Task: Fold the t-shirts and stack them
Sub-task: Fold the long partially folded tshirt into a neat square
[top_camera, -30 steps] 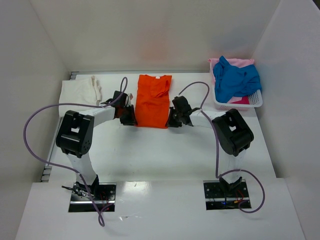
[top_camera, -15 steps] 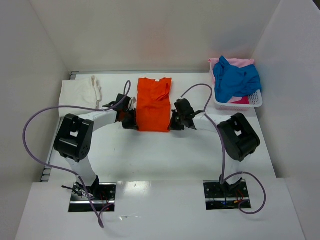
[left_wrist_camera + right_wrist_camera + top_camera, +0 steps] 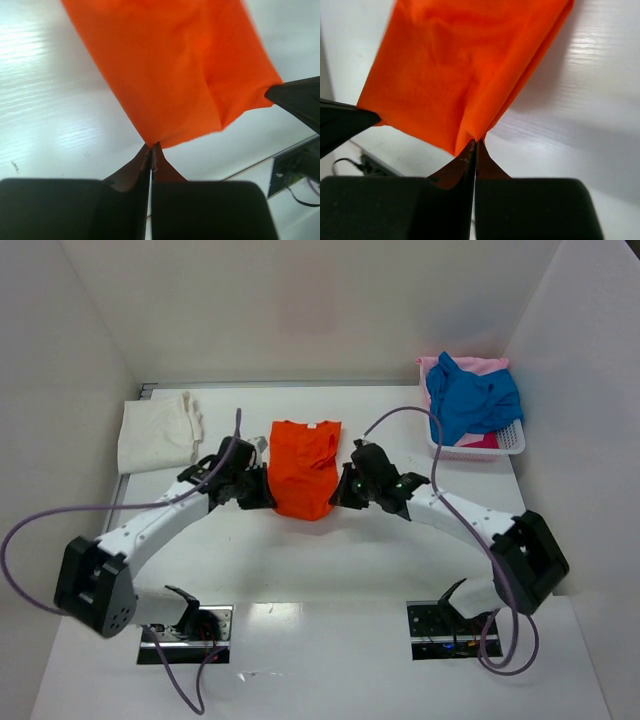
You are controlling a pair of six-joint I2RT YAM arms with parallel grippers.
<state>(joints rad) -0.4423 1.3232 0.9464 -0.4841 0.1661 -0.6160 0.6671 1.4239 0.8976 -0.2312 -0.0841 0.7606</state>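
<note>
Clamped tight on near hem corners of orange t-shirt [image 3: 303,468] with left gripper [image 3: 151,148] and right gripper [image 3: 476,144]. Lifted hem off bench [image 3: 330,550] (lying flat a second ago); now stretched between grippers, rest ahead of both. Probably starting hem-to-collar fold.

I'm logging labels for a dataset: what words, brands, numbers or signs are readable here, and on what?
No text can be read anywhere.
The orange t-shirt is plain cloth, no print, just a small white collar label too small to read.
The cream t-shirt, blue t-shirt and basket bear no lettering.
The arms' base plates: too small to tell.
</note>
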